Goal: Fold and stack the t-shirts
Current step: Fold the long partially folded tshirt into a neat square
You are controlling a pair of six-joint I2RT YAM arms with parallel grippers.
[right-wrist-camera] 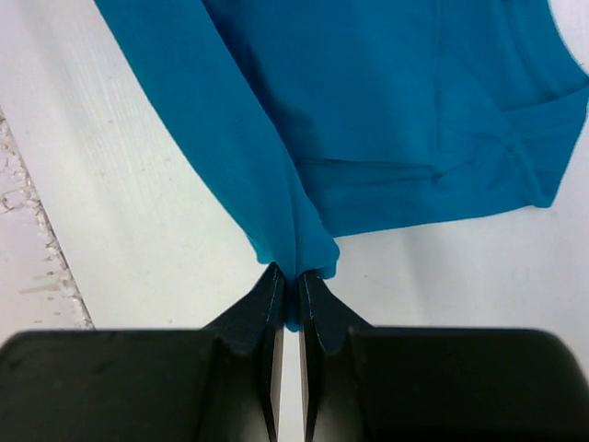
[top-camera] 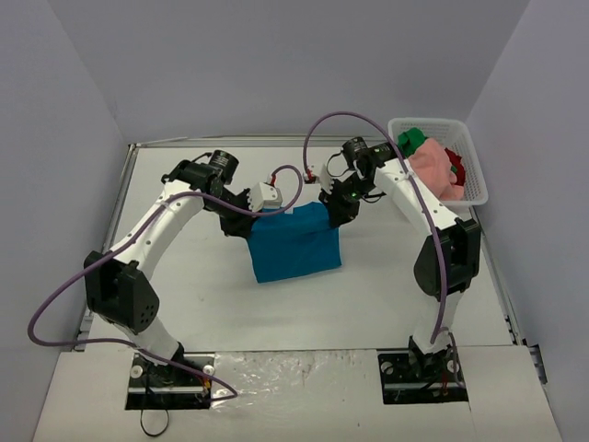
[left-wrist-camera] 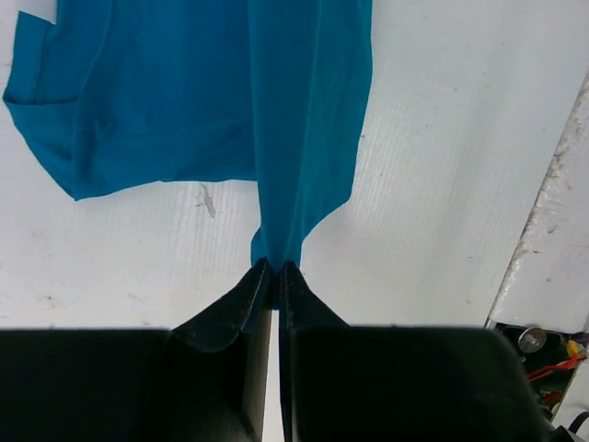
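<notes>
Pinched tight on the near corners of the teal-blue t-shirt (top-camera: pixel 294 244), the left end effector (left-wrist-camera: pixel 276 267) and right end effector (right-wrist-camera: pixel 294 274) hold that edge raised — the rest trails onto the middle of the bench (top-camera: pixel 276 313). I'd judge a good fold needs both corners moved level and together, cloth taut, landing square.

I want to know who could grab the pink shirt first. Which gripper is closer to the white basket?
Right. The right gripper pinches a corner of the teal-blue shirt on the side toward the basket. The left gripper pinches the opposite corner, farther away.
</notes>
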